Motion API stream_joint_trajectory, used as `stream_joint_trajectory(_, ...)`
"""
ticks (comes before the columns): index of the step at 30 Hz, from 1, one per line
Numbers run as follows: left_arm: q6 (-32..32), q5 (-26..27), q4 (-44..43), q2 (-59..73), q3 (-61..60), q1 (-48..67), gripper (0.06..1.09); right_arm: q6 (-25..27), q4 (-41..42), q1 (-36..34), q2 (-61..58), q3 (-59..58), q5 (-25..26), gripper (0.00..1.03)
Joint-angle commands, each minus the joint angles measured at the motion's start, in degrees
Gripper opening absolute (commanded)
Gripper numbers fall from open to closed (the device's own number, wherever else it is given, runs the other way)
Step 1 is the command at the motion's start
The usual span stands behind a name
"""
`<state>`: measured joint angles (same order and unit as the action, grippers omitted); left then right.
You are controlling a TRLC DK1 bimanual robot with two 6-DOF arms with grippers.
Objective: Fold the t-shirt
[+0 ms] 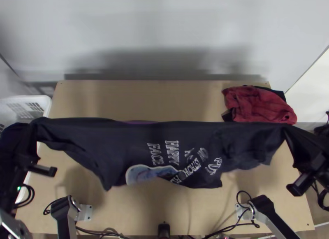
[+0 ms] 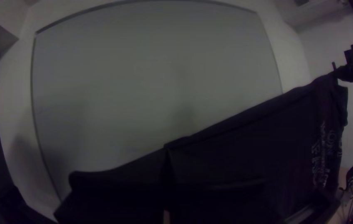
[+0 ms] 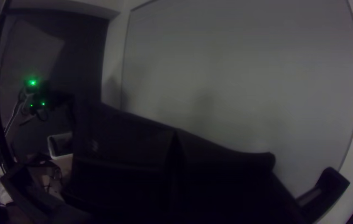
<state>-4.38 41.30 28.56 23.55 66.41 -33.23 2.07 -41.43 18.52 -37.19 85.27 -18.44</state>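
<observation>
Stretched between the two arms, the black t-shirt [image 1: 119,144] hangs in a wide band over the table, its white lettering and a pale blue print showing and its lower edge uneven. At its left end is my left gripper [image 1: 21,150], at its right end my right gripper [image 1: 316,167]; dark cloth hides the fingertips. In the left wrist view the left gripper [image 2: 167,166] is closed on a part of the shirt [image 2: 247,141]. The right wrist view has the right gripper [image 3: 176,151] likewise closed on the shirt [image 3: 130,137].
A red cloth [image 1: 257,105] lies bunched with dark fabric at the table's back right. The white basket [image 1: 35,103] stands beyond the left edge. Bare wood of the table [image 1: 135,99] shows behind the shirt. Cables run along the near edge between the arm bases.
</observation>
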Motion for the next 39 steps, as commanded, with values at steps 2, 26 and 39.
stream_joint_trajectory(2, -5.64, -0.87, 3.70, 0.09, -1.90, 1.86, 0.10, -0.31, 0.21, -0.51, -2.10, -0.20, 0.33, 0.03)
stream_joint_trajectory(26, -4.32, -13.17, -13.44, 37.01, -1.55, 13.28, 0.10, -0.04, 19.02, -4.64, -44.02, -5.82, 3.49, 0.03)
stream_joint_trajectory(39, -11.09, -22.31, -21.61, 63.46, -1.64, 25.59, 0.10, 0.48, 18.49, -6.04, -76.63, 16.50, 4.29, 0.03)
